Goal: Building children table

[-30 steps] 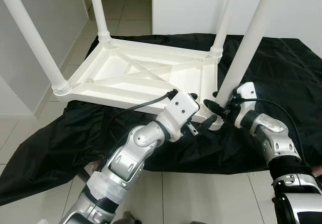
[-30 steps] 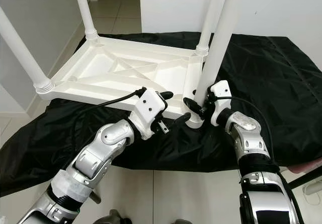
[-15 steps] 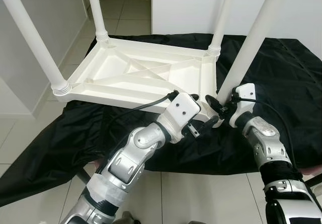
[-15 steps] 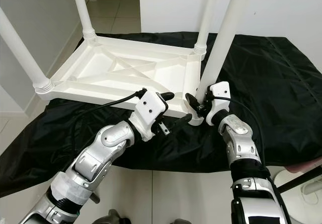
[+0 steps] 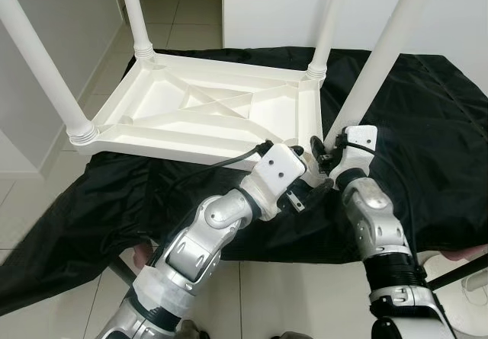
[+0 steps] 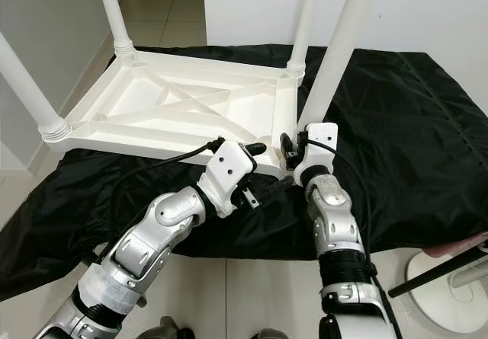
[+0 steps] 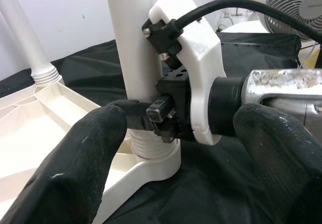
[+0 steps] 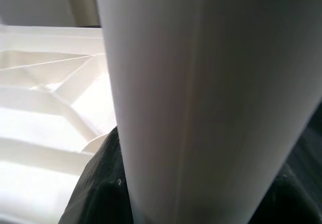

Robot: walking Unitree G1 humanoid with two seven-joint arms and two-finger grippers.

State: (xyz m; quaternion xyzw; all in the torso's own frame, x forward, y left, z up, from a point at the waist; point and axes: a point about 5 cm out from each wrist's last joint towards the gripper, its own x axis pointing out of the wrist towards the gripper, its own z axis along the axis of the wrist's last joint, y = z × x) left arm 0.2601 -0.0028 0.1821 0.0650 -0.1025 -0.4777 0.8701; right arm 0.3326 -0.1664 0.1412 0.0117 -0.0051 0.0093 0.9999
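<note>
With the upturned children's table (image 5: pixel 206 110) lying on black cloth (image 5: pixel 427 126), its near-right leg (image 5: pixel 374 72) is clenched by the right end effector (image 5: pixel 326 156), the left end effector (image 7: pixel 171 153) being held open beside.

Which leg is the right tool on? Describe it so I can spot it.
An upturned white table top lies on a black sheet. Four white legs stand up from its corners. The right tool grips the leg at the near right corner, beside the left tool.
</note>
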